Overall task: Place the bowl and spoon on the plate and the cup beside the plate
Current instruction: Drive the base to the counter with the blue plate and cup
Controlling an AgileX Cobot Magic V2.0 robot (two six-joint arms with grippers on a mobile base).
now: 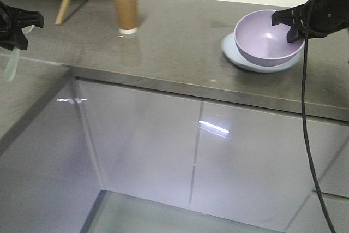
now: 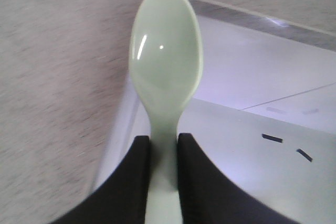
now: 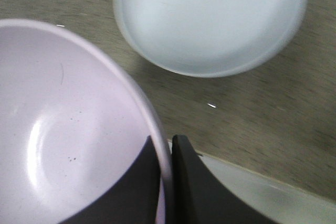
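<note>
Right gripper is clamped on the rim of the bowl, one finger inside the wall and one outside. The bowl is lavender and smooth with faint dark specks inside, and is held tilted. The wrist view shows a strip of grey counter between it and the plate; the front view shows the two overlapping. The plate is pale blue, shallow, and flat on the counter. Left gripper is closed on the handle of the spoon, which hangs down from it at the far left of the front view. The spoon is pale mint and glossy. The cup, brown with a white rim, stands upright towards the back, well apart from both.
</note>
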